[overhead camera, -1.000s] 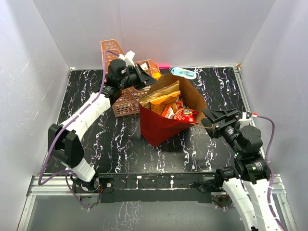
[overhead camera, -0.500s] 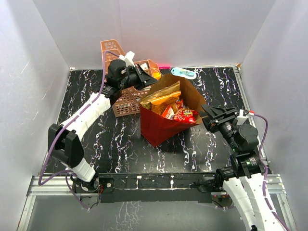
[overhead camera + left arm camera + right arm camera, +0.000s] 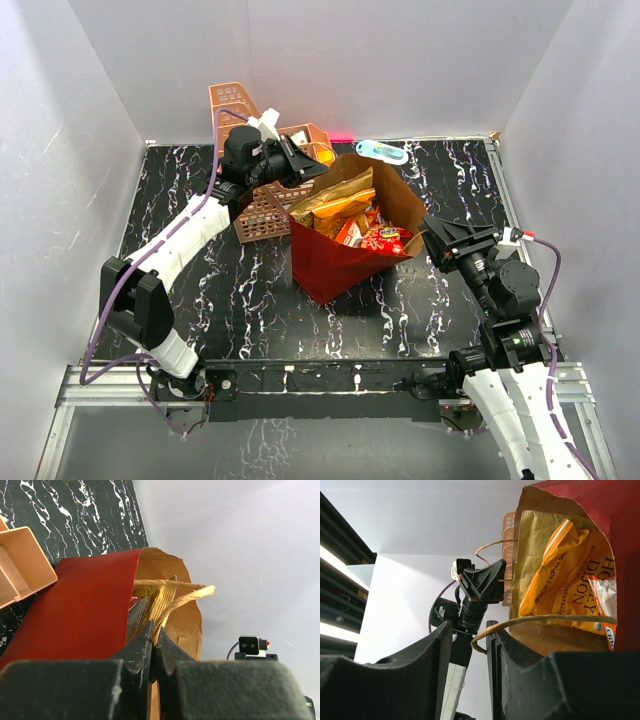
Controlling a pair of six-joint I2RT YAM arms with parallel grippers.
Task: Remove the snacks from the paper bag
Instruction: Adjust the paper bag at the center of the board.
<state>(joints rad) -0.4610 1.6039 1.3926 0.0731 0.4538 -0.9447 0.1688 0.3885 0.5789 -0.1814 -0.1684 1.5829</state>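
The paper bag (image 3: 330, 265), red outside and brown inside, stands open mid-table. Inside it lie the snacks: a tan-gold chip bag (image 3: 335, 205) and small red packets (image 3: 385, 238). The right wrist view shows an orange chip bag (image 3: 570, 580) inside. My left gripper (image 3: 318, 172) is at the bag's far rim, shut on a twine handle (image 3: 185, 597); the jaws pinch it (image 3: 154, 635). My right gripper (image 3: 432, 240) is at the bag's right rim, open (image 3: 469, 630), with the other twine handle (image 3: 540, 620) looped between its fingers.
A peach tiered rack (image 3: 245, 110) stands behind and left of the bag, under my left arm; its corner shows in the left wrist view (image 3: 20, 565). A small blue-green bottle (image 3: 382, 152) lies at the back wall. White walls enclose the black marbled table (image 3: 220, 290).
My right arm has shifted a little up and toward the bag's right rim. The left arm and the bag have not visibly moved.
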